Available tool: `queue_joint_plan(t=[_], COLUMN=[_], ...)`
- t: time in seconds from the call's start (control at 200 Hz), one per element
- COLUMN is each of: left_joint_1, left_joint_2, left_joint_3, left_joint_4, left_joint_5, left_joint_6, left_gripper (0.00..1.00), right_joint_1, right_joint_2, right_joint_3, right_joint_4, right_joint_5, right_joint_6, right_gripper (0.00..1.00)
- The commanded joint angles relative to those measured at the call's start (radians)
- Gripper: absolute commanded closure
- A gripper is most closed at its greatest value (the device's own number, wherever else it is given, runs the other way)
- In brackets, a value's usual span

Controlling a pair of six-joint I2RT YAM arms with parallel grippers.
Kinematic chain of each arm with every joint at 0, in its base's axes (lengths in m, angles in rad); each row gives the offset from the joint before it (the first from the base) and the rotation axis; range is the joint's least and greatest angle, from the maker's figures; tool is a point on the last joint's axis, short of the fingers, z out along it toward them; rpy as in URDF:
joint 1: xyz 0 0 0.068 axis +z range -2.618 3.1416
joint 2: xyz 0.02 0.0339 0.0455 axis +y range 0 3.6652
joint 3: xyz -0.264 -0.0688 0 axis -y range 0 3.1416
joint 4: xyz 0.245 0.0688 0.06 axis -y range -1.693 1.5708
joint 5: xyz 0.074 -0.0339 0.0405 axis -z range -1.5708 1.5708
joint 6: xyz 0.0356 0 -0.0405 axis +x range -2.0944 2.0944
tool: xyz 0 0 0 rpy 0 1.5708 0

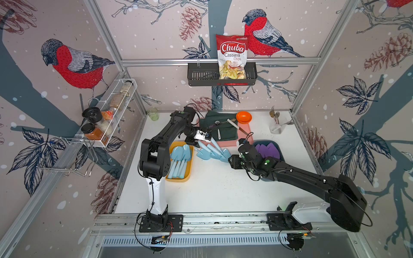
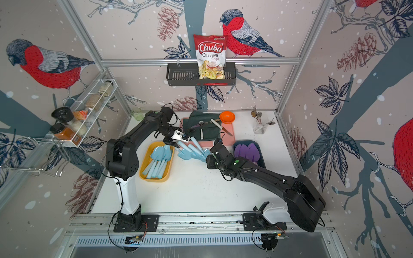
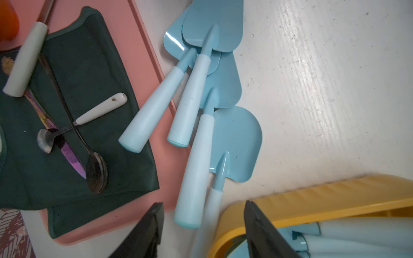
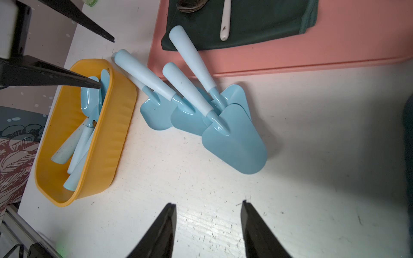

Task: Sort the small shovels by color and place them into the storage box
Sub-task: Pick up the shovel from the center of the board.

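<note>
light blue shovels point(image 4: 190, 116) lie slanted, handles toward pink tray point(image 4: 312, 49).

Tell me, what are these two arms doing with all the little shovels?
They are sorting them by colour. The yellow box holds light blue shovels, the dark blue box purple ones. Four more blue shovels lie loose on the table between them, some handles resting on a pink tray. The left gripper is open at those handles; the right gripper is open above the table. Neither holds anything.
</note>
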Motion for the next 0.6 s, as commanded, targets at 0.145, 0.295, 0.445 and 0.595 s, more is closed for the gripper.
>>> queue_joint_plan(t=[0.145, 0.295, 0.445, 0.595], left_joint_1=[-0.025, -0.034, -0.038, -0.042], left_joint_2=[0.082, 0.115, 0.136, 0.144], left_joint_3=[0.040, 0.041, 0.040, 0.042], left_joint_4=[0.012, 0.012, 0.020, 0.014], left_joint_5=[-0.063, -0.084, -0.100, -0.112], left_joint_6=[-0.005, 0.001, 0.009, 0.032], left_gripper=[0.39, 0.42, 0.47, 0.60], right_joint_1=[0.001, 0.002, -0.001, -0.003], right_joint_2=[-0.037, -0.051, -0.064, -0.072], right_joint_3=[-0.028, -0.039, -0.045, -0.050], right_joint_4=[0.004, -0.001, -0.007, -0.011], right_joint_5=[0.031, 0.037, 0.043, 0.047], right_joint_6=[0.018, 0.020, 0.019, 0.019], right_gripper=[0.48, 0.48, 0.48, 0.49])
